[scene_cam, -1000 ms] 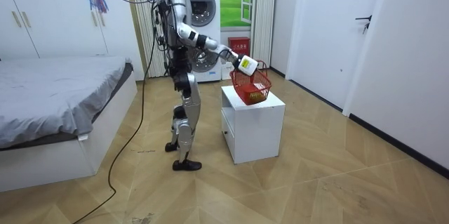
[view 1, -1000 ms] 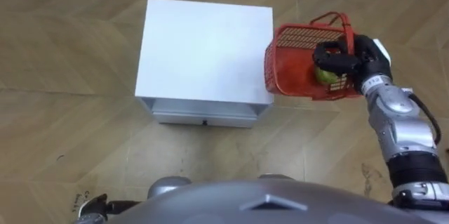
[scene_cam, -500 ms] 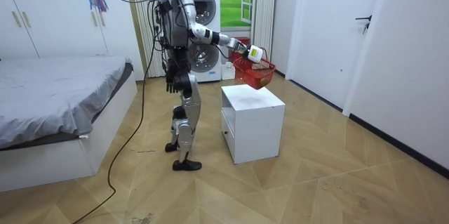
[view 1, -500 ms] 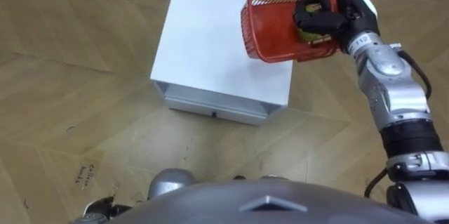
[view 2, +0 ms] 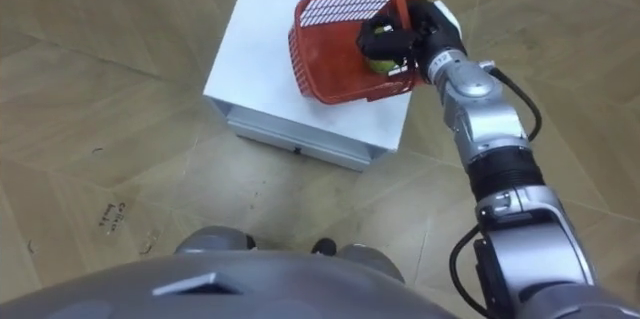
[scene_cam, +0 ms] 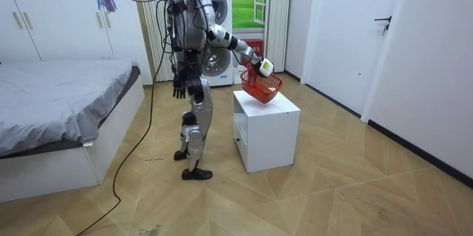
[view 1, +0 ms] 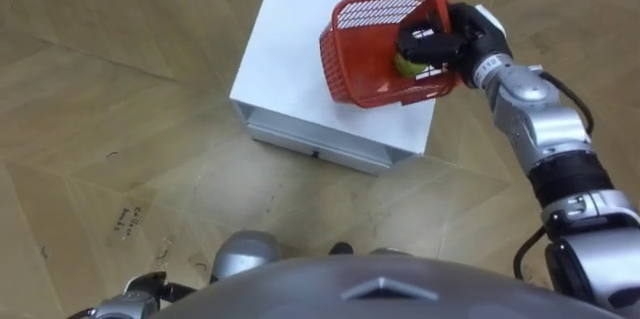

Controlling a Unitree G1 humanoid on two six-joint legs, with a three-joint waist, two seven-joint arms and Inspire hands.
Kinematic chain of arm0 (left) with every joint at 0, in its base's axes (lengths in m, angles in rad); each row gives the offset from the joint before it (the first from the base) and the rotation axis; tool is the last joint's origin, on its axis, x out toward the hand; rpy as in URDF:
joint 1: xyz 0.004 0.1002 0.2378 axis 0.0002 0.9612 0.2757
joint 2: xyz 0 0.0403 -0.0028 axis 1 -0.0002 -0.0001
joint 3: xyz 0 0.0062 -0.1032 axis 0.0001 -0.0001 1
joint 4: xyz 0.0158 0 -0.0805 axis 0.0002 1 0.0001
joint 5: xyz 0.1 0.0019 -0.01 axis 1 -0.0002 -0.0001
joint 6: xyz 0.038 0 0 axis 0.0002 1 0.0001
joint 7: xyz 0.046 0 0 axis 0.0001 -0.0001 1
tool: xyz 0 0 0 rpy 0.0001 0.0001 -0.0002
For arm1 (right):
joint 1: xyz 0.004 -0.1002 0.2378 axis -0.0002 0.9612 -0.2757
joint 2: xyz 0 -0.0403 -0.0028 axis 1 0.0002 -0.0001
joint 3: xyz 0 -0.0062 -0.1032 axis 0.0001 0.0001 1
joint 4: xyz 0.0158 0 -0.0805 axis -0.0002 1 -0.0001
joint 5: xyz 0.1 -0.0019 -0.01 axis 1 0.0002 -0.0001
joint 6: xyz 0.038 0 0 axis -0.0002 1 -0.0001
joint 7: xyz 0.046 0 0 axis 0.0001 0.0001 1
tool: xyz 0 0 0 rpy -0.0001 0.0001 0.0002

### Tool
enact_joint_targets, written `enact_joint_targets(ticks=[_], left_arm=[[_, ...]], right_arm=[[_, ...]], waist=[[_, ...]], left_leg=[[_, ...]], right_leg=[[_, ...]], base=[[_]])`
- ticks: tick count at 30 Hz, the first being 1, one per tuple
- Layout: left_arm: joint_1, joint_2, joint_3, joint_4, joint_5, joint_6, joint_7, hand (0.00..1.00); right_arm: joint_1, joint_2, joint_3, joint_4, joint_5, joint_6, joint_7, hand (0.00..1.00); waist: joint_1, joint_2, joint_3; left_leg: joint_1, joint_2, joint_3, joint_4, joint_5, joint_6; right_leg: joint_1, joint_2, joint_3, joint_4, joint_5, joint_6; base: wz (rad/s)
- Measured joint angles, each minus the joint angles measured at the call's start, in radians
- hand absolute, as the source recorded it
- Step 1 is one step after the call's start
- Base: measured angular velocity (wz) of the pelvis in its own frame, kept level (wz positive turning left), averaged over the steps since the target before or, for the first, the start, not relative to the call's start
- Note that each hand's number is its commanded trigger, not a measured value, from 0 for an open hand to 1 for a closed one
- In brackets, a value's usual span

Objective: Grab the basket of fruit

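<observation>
A red mesh fruit basket (view 1: 372, 51) hangs tilted just above the right part of a white cabinet (view 1: 295, 64). My right hand (view 1: 445, 41) is shut on the basket's rim and handle at its right side. A green fruit (view 1: 408, 63) lies inside against the wall nearest the hand. In the room view the basket (scene_cam: 260, 86) is clear of the cabinet top (scene_cam: 270, 106), held out by the right hand (scene_cam: 264, 66). My left hand (scene_cam: 178, 88) hangs at my side with relaxed fingers and holds nothing.
I stand on wooden floor close to the cabinet, which has a drawer (view 1: 320, 144) in its front. A bed (scene_cam: 59, 110) is at the room view's left, a washing machine (scene_cam: 214, 14) behind me, and a white door (scene_cam: 332, 29) at the room view's right.
The basket was already held up at the cabinet's right side, and has now moved left over the cabinet top. The head camera has shifted as well.
</observation>
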Motion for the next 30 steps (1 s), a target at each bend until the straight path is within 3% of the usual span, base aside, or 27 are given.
enact_joint_targets(ticks=[2,4,8,11,14,15,16,17,18,19,20,21,22,23,25,27,30], left_arm=[[-0.001,0.0,0.0,0.0,-0.001,0.0,0.001,0.0],[-0.003,0.005,0.0,-0.003,-0.003,0.0,0.001,0.0],[-0.025,0.008,-0.019,-0.001,-0.004,0.008,-0.001,0.0],[-0.038,0.008,-0.047,-0.001,-0.013,0.005,-0.007,0.0],[-0.044,0.016,-0.055,-0.003,-0.013,0.005,-0.019,0.0],[-0.044,0.015,-0.057,-0.002,-0.014,0.005,-0.02,0.0],[-0.044,0.014,-0.057,0.001,-0.014,0.002,-0.024,0.0],[-0.045,0.013,-0.057,0.002,-0.014,0.001,-0.025,0.0],[-0.056,0.01,-0.057,0.008,-0.013,-0.003,-0.026,0.0],[-0.067,0.014,-0.051,0.009,-0.014,-0.009,-0.026,0.0],[-0.07,0.025,-0.028,0.025,-0.008,-0.025,-0.025,0.0],[-0.091,0.024,-0.037,0.061,0.002,-0.033,-0.022,0.0],[-0.099,0.0,-0.051,0.084,0.01,-0.036,-0.021,0.0],[-0.1,-0.003,-0.058,0.084,0.01,-0.036,-0.022,0.0],[-0.101,-0.001,-0.058,0.084,0.007,-0.036,-0.029,0.0],[-0.102,-0.003,-0.067,0.085,-0.019,-0.033,-0.033,0.0],[-0.102,-0.001,-0.091,0.096,-0.033,-0.013,-0.041,0.0]], right_arm=[[-0.001,0.0,0.0,0.021,0.0,0.0,-0.001,1.0],[-0.025,0.0,0.007,0.055,0.008,0.0,-0.006,1.0],[-0.058,-0.003,0.007,0.107,0.023,0.0,-0.023,1.0],[-0.097,-0.003,0.009,0.155,0.057,0.0,-0.022,1.0],[-0.119,-0.003,0.01,0.175,0.058,-0.004,-0.019,0.96],[-0.135,-0.003,0.012,0.202,0.057,-0.01,-0.011,0.67],[-0.143,-0.003,0.015,0.217,0.053,-0.013,-0.008,0.0],[-0.148,-0.003,0.016,0.228,0.053,-0.018,-0.005,0.0],[-0.155,-0.002,0.016,0.245,0.048,-0.028,0.0,0.0],[-0.161,0.004,0.017,0.246,0.042,-0.034,0.001,0.0],[-0.183,0.016,0.018,0.237,0.034,-0.05,0.01,0.0],[-0.191,0.004,0.017,0.245,0.04,-0.063,0.012,0.0],[-0.187,-0.005,0.016,0.278,0.059,-0.074,0.007,0.0],[-0.187,-0.005,0.016,0.285,0.06,-0.074,0.006,0.0],[-0.189,-0.004,0.016,0.317,0.059,-0.076,0.013,0.0],[-0.189,0.0,0.013,0.355,0.05,-0.067,0.02,0.0],[-0.189,0.003,0.013,0.363,0.052,-0.063,0.02,0.0]], waist=[[-0.002,-0.001,0.0008],[-0.001,-0.012,0.009],[-0.006,-0.019,0.0093],[0.005,0.001,0.0148],[0.005,0.012,0.0133],[0.005,0.018,0.012],[0.015,0.027,0.0117],[0.017,0.032,0.0112],[0.022,0.058,0.0217],[0.025,0.063,0.0216],[0.022,0.046,0.0199],[0.007,0.041,0.0296],[0.006,0.059,0.0224],[0.003,0.061,0.0222],[-0.003,0.054,0.0241],[-0.004,0.04,0.0236],[-0.001,0.038,0.0232]], left_leg=[[0.0,-0.001,-0.005,0.0,0.0,0.0],[-0.015,-0.001,-0.005,0.001,0.0,0.0],[-0.054,-0.009,-0.021,0.02,0.001,0.001],[-0.063,-0.011,-0.051,0.02,0.004,0.006],[-0.07,-0.014,-0.056,0.017,0.004,0.006],[-0.07,-0.014,-0.057,0.017,0.004,0.006],[-0.069,-0.013,-0.071,0.018,0.004,0.006],[-0.067,-0.011,-0.089,0.018,0.004,0.007],[-0.059,0.012,-0.158,0.014,0.007,0.011],[-0.067,0.026,-0.185,0.015,0.007,0.01],[-0.117,0.028,-0.165,0.049,0.006,0.009],[-0.135,0.006,-0.114,0.084,-0.026,-0.017],[-0.136,0.011,-0.063,0.082,-0.039,-0.015],[-0.134,0.006,-0.048,0.064,-0.034,-0.02],[-0.144,0.007,0.008,0.018,0.014,0.007],[-0.146,-0.012,0.012,0.018,0.026,0.014],[-0.17,-0.031,0.016,0.049,0.029,0.02]], right_leg=[[0.003,0.0,0.0,0.0,0.0,0.0],[-0.007,-0.002,-0.015,0.0,0.0,0.0],[-0.039,-0.007,-0.02,0.003,0.0,0.0],[-0.068,-0.013,-0.023,0.038,0.0,0.0],[-0.071,-0.014,-0.018,0.032,0.0,0.0],[-0.077,-0.014,-0.019,0.038,0.0,0.0],[-0.086,-0.015,-0.026,0.056,0.0,0.0],[-0.099,-0.015,-0.03,0.08,0.0,0.0],[-0.17,-0.005,-0.03,0.163,-0.031,-0.004],[-0.206,0.027,-0.005,0.133,-0.039,-0.021],[-0.278,0.06,0.025,-0.025,0.047,-0.071],[-0.31,0.018,-0.019,-0.039,0.207,-0.09],[-0.304,0.02,-0.021,-0.017,0.197,-0.085],[-0.295,0.016,-0.02,-0.019,0.197,-0.085],[-0.277,0.01,-0.026,-0.019,0.191,-0.078],[-0.273,-0.006,-0.027,-0.021,0.186,-0.068],[-0.278,-0.022,-0.029,-0.02,0.184,-0.06]], base=[[0.09],[0.03],[0.12],[-0.02],[0.03],[-0.06],[-0.1],[-0.26],[-0.34],[-0.54],[-0.24],[-0.06],[0.2],[0.15],[0.21],[0.29],[0.16]])
